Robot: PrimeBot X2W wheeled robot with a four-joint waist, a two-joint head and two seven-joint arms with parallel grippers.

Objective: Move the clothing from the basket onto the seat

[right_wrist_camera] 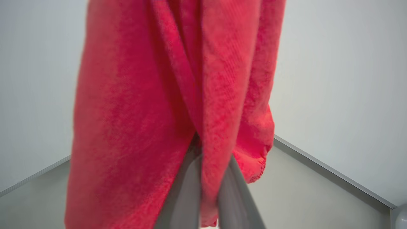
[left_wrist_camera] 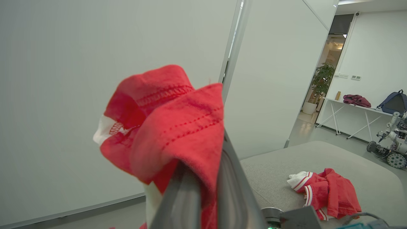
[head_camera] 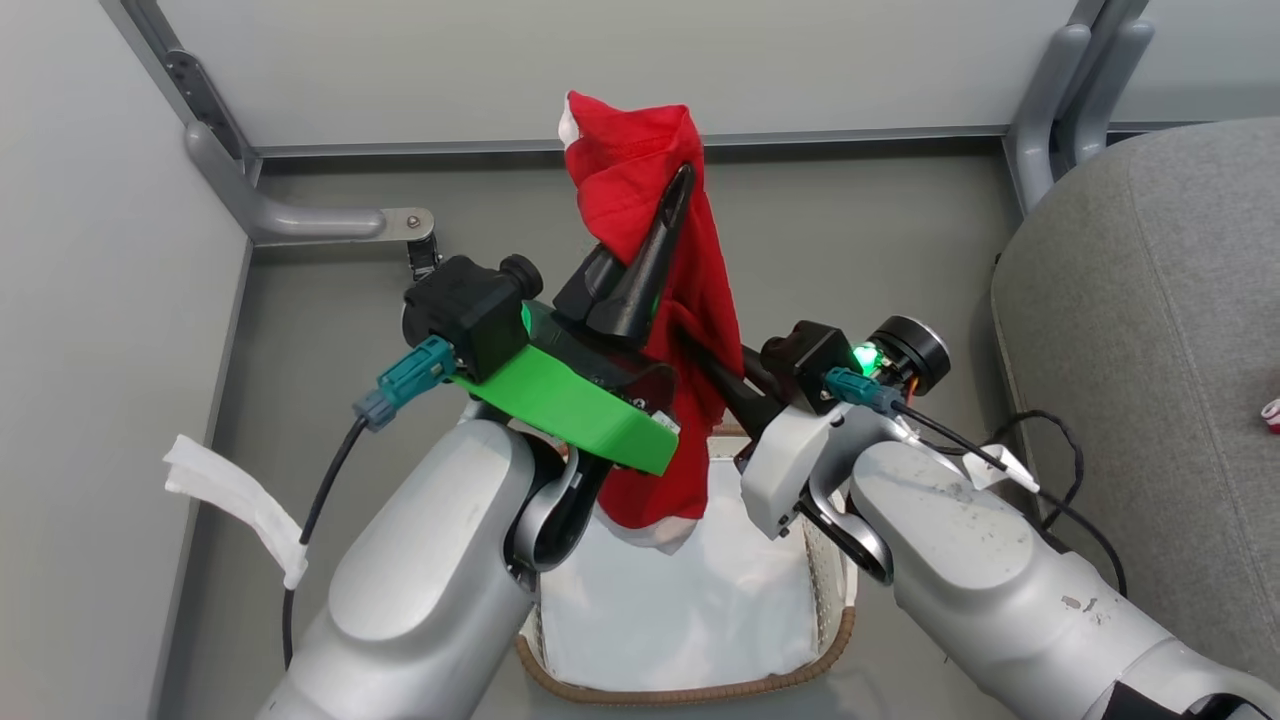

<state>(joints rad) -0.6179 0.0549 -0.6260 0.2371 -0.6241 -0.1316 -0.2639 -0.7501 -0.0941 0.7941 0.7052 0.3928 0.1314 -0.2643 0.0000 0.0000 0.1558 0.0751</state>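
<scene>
Grey floor (head_camera: 330, 320) and white partitions (head_camera: 100, 250) behind: your left gripper (head_camera: 678, 195) clamps the top of the clothing (head_camera: 620, 180), held high over the basket (head_camera: 700, 690); your right gripper (right_wrist_camera: 211, 159) pinches its hanging folds lower down; at right, the seat (head_camera: 1150, 300) carries a second red garment (left_wrist_camera: 330, 192).

Head camera looks down over the basket (head_camera: 690, 692); both wrist cameras face the clothing (right_wrist_camera: 143, 95) closely.

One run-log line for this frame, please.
state: two-arm hold | left gripper: shut on clothing | right gripper: shut on clothing | clothing: hanging over basket | second garment: lying on seat
</scene>
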